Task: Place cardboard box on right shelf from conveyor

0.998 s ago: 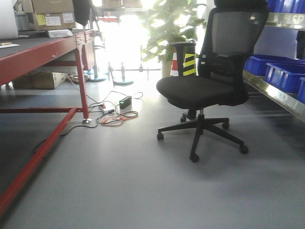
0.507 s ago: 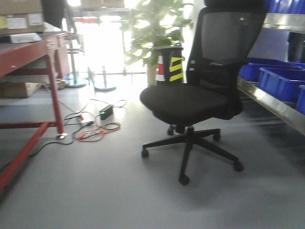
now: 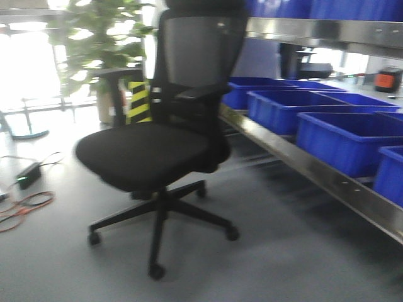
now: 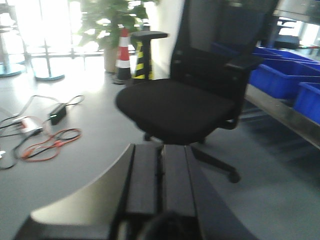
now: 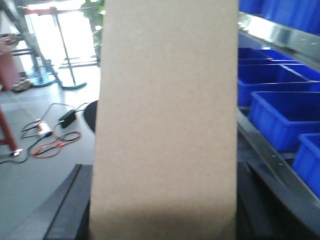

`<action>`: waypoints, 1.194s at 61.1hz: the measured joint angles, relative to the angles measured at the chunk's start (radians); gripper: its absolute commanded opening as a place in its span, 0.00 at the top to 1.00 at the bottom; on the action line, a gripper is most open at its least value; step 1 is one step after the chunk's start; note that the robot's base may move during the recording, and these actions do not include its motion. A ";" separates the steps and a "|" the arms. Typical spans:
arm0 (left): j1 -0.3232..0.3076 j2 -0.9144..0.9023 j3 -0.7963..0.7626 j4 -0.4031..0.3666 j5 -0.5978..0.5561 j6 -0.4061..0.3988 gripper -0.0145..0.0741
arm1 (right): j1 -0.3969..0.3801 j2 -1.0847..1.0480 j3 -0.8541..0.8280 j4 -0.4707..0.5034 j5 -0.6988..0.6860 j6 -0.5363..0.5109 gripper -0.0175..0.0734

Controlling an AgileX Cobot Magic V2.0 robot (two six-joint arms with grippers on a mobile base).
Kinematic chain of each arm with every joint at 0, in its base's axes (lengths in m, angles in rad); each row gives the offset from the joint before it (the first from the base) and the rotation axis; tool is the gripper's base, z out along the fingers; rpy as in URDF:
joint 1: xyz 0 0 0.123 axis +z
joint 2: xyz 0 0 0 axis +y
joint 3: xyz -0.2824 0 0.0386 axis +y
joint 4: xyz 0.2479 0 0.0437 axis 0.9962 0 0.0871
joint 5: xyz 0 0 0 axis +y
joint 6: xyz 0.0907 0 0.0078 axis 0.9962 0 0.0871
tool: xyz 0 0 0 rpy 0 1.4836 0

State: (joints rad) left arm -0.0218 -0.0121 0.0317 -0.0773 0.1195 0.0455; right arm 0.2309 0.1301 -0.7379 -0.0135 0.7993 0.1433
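The cardboard box (image 5: 165,110) is a plain tan, tall block that fills the middle of the right wrist view. My right gripper (image 5: 165,200) is shut on it, with a black finger (image 5: 70,210) against each side. In the left wrist view my left gripper (image 4: 160,150) is shut, its two black fingers pressed together with nothing between them, above the grey floor. A shiny steel shelf lip (image 3: 315,170) runs along the right of the front view; I cannot tell whether it is the right shelf. The conveyor is out of view, and neither gripper shows in the front view.
A black office chair (image 3: 145,154) stands on the floor directly ahead, its wheeled base spread wide. Blue bins (image 3: 343,135) sit on the steel shelf, under an upper shelf (image 3: 315,31). Orange cables (image 3: 25,204) lie at the left, with a plant (image 3: 101,44) behind.
The front view has swung to the right. The red table has left the frame, the chair has slid left and come nearer, and the steel shelf with blue bins has come further into view.
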 measured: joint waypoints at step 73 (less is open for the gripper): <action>0.000 0.000 0.000 0.000 0.000 0.000 0.97 | 0.000 0.000 0.000 0.000 0.000 0.000 0.61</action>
State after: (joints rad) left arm -0.0218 -0.0121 0.0317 -0.0773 0.1195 0.0455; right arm 0.2309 0.1301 -0.7379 -0.0135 0.7993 0.1433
